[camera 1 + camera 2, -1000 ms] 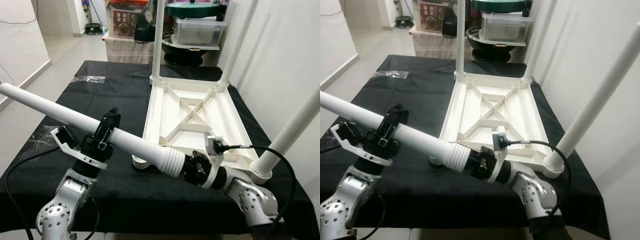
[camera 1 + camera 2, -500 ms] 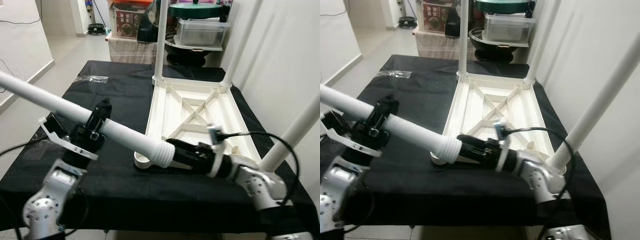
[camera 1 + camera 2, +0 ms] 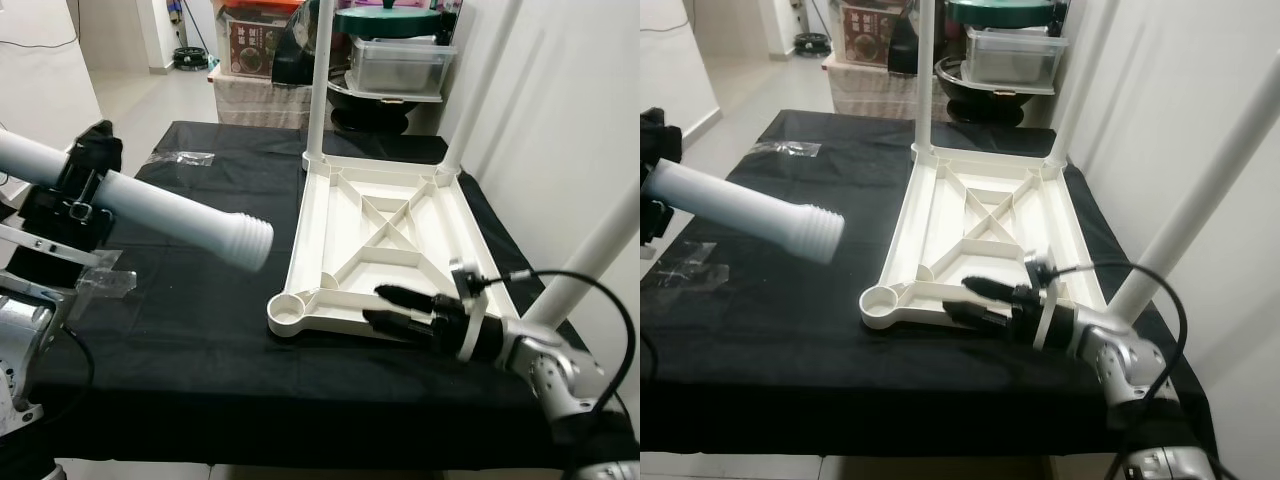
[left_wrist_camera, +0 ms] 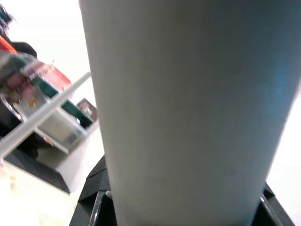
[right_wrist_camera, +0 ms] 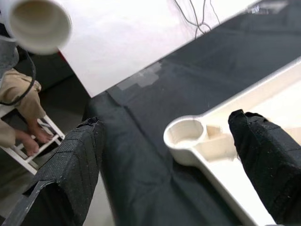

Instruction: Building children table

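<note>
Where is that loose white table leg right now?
The table leg is held in the left pincer, above the black cloth on the robot's left, threaded end aimed toward the tabletop's empty corner socket.

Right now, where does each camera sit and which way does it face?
Head eyes: look forward and down at the upturned tabletop on the black cloth; both arms show.
Left wrist: looks along the left gripper, tight against the leg.
Right wrist: looks between the right gripper fingers at the empty socket.
Shared: socket, leg.
</note>
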{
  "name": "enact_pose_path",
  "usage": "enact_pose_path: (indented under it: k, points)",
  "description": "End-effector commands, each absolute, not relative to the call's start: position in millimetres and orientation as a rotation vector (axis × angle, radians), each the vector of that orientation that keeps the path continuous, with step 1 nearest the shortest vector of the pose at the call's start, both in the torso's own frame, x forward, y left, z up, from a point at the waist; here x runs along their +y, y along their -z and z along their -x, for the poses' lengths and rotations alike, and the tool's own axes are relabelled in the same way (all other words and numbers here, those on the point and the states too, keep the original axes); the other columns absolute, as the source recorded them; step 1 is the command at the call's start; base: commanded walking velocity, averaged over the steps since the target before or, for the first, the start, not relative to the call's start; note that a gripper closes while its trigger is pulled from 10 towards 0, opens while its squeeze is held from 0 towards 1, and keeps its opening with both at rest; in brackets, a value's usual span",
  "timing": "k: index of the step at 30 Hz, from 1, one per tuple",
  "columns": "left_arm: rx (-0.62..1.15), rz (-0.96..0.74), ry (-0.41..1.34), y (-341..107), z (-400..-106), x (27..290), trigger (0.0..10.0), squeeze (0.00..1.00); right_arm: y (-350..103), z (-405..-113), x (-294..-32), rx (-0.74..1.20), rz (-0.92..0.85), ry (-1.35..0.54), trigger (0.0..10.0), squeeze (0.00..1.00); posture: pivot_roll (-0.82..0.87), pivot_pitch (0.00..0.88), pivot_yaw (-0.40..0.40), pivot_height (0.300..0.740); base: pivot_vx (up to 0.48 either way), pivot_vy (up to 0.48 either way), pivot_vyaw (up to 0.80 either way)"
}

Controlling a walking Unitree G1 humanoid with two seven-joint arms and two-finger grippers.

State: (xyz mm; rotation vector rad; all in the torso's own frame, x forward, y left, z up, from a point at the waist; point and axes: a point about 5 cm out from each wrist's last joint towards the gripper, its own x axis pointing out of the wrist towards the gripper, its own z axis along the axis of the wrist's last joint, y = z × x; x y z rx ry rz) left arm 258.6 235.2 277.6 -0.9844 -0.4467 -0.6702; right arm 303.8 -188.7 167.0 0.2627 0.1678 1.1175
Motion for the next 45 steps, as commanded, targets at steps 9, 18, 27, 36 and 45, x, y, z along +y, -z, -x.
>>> enact_pose_path:
  k: [9,18,27,36,45]
  points:
    - [-0.231,0.784,0.81,-273,-274,224,10.0,0.0,-235,-307,-171,0.008,-0.003,-1.29,10.0,0.0,0.05,0.0,-0.052,0.74,0.0,0.0,0.0]
    - [-0.067,0.644,0.991,-270,-284,201,10.0,0.0,-234,-291,-134,0.055,-0.013,-1.504,10.0,0.0,0.03,0.0,-0.032,0.74,0.0,0.0,0.0]
    - [-0.014,0.608,1.157,-268,-290,166,10.0,0.0,-197,-284,-88,0.23,-0.103,-1.487,10.0,0.0,0.02,0.0,-0.024,0.74,0.0,0.0,0.0]
    - [0.029,0.582,1.239,-261,-298,152,10.0,0.0,-191,-286,-76,0.323,-0.133,-1.422,10.0,0.0,0.0,0.0,-0.019,0.74,0.0,0.0,0.0]
    - [0.078,0.55,1.289,-250,-301,135,10.0,0.0,-188,-275,-61,0.417,-0.153,-1.433,2.7,0.0,0.0,0.0,-0.018,0.74,0.0,0.0,0.0]
